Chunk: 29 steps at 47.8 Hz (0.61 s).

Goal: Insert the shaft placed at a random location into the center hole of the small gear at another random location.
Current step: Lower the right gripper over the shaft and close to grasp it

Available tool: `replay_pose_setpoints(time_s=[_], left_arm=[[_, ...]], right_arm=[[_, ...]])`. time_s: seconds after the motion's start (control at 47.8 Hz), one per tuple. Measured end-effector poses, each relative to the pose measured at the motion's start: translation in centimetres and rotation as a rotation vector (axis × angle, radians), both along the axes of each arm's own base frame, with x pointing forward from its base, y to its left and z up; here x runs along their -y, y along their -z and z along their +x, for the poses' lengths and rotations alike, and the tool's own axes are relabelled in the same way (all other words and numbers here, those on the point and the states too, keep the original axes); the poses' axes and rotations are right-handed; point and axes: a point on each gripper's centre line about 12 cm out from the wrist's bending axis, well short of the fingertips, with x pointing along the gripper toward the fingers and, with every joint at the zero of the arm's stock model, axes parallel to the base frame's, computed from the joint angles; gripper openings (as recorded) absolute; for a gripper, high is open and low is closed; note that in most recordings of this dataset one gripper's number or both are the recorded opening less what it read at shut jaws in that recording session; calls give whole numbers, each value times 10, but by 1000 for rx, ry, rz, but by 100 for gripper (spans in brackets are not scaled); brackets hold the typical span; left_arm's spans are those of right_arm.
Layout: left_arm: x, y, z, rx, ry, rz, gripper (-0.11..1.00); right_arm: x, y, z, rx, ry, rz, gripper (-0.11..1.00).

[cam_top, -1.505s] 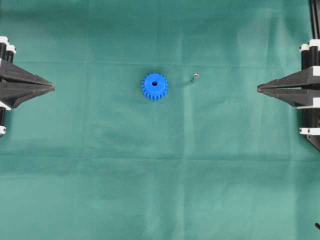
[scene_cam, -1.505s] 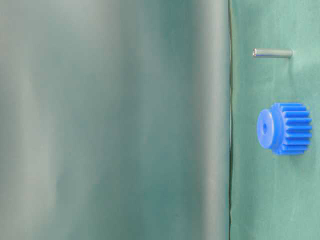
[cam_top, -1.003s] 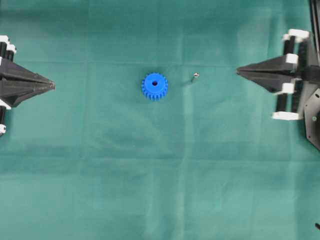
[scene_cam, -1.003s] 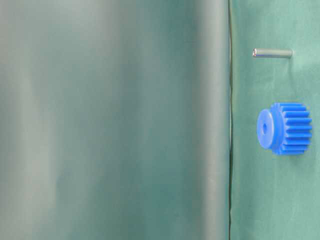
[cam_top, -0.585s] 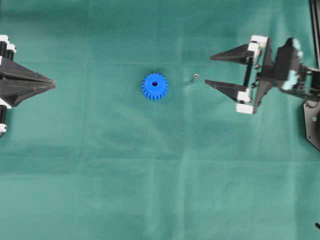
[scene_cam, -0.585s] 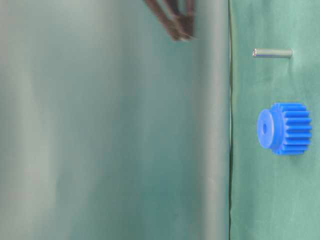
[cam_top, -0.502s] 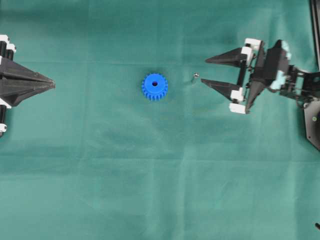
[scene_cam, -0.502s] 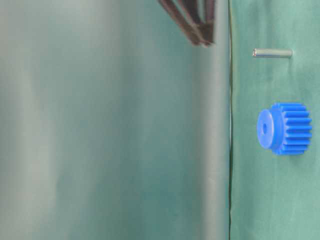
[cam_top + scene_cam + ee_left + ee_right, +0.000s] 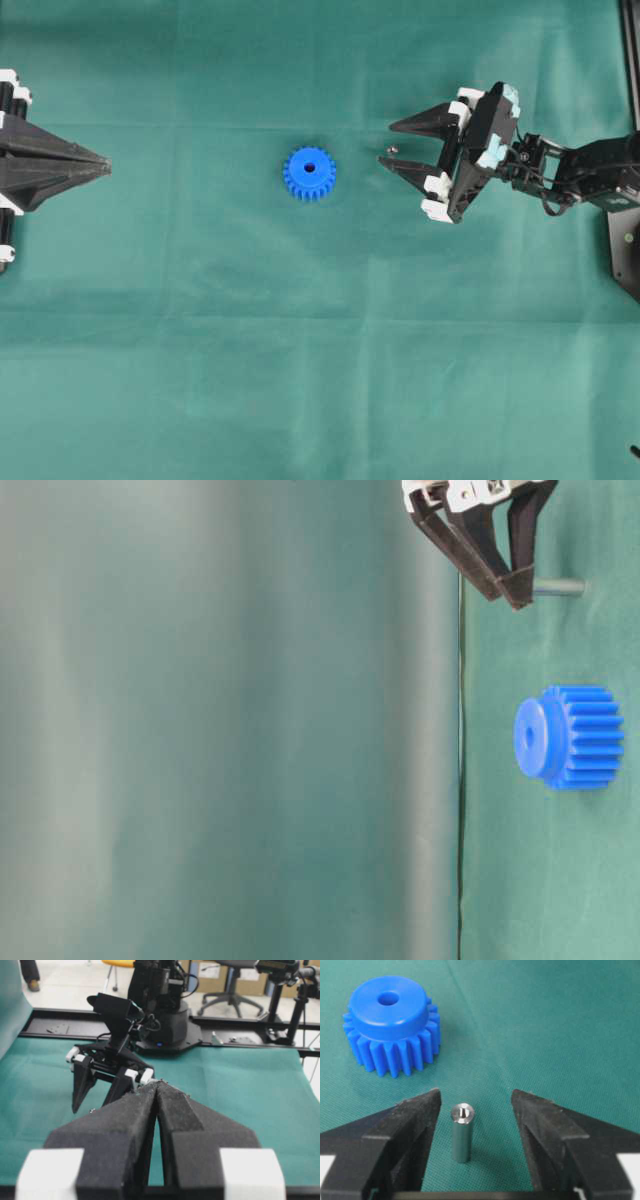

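Note:
The small gear (image 9: pixel 309 173) is bright blue and lies flat mid-table, its center hole (image 9: pixel 309 167) facing up and unfilled. To its right the shaft (image 9: pixel 391 149), a short silver pin, stands upright on the cloth. My right gripper (image 9: pixel 387 145) is open with one finger on each side of the pin. In the right wrist view the shaft (image 9: pixel 461 1132) is nearer the left finger and touches neither, with the gear (image 9: pixel 390 1025) beyond it. The table-level view shows the fingertips (image 9: pixel 520 602) level with the pin's top. My left gripper (image 9: pixel 105 170) rests shut and holds nothing at the far left.
A green cloth (image 9: pixel 300 350) covers the whole table. In the left wrist view, the right arm's base (image 9: pixel 165 1025) and a black rail (image 9: pixel 250 1025) run along the far edge, with office chairs beyond.
The right gripper has opened, travelled left and come down, so its fingers now straddle the shaft. The left arm, gear and shaft have not moved.

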Motion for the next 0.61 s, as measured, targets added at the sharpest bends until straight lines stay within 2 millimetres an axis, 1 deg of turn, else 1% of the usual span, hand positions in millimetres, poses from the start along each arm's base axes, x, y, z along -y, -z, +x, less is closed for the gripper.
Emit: replay_pose_setpoints(time_s=[0.105,0.188,0.251,0.314,0.355,0.606], left_arm=[[0,0,0,2,-1,-1,-1],[0,0,0,2,0,-1,-1],[0,0,0,0,0,0,-1],[0,0,0,2,0,-1,-1],[0,0,0,0,-1,0,-1],[0,-1,0,3,-1,-5,-1]], right_arm=[[0,0,0,1,0,-1,56],[0,0,0,1,0,-1,47],[0,0,1,1,-1,-1,34],[0,1,0,-2,-4,-1,19],[-1,0,1,0,-12,-4,13],[-2,0,2,2,-25,-6,14]])
